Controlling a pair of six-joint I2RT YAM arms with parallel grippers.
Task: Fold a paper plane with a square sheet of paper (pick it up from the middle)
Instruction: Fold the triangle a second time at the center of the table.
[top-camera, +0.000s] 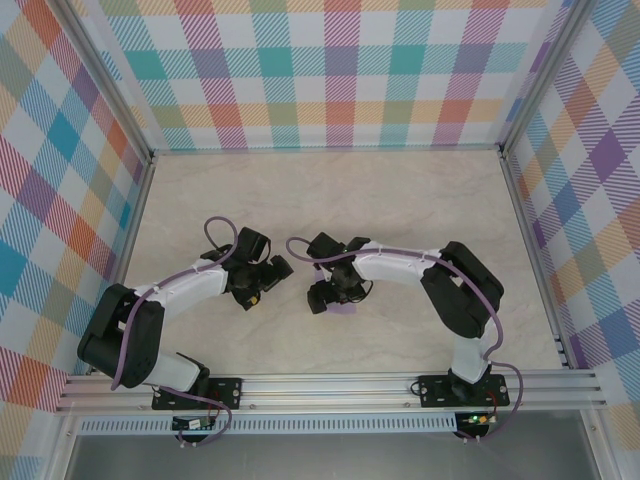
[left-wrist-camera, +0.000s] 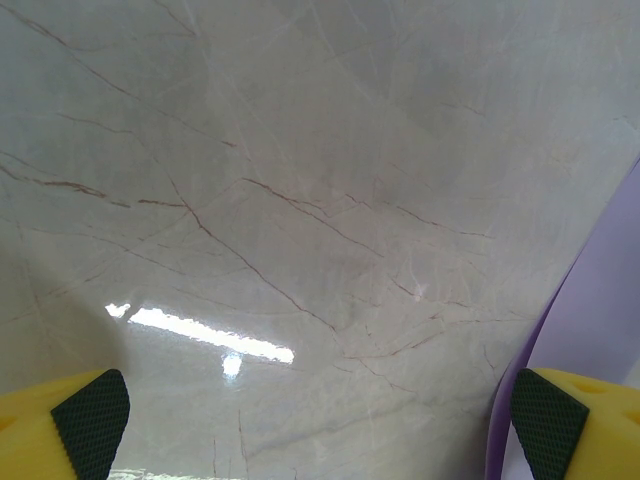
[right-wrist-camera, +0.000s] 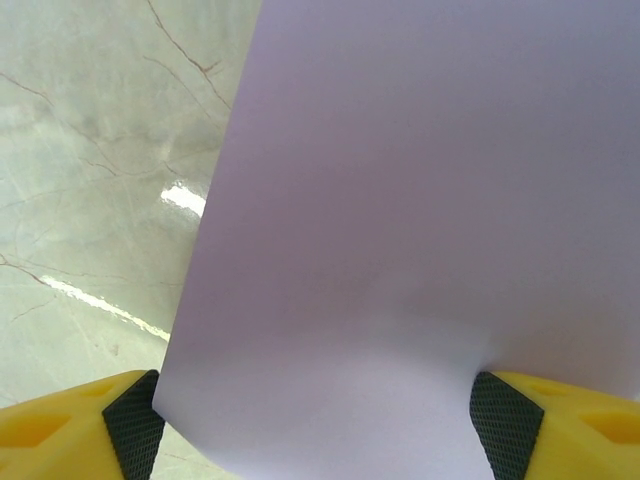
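Between the spread pads of the right tool (right-wrist-camera: 318, 425) the square sheet of paper (right-wrist-camera: 420, 200) is seen, not squeezed by them for lifting off the tabletop (right-wrist-camera: 90, 150). Left tool (left-wrist-camera: 320, 430) is held fully open beside its edge.

Lavender square sheet of paper (right-wrist-camera: 420, 230) between spread right pincer (right-wrist-camera: 318, 430) fingertips.

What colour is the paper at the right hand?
Pale lavender-purple paper, plain, clearest in the right wrist view.
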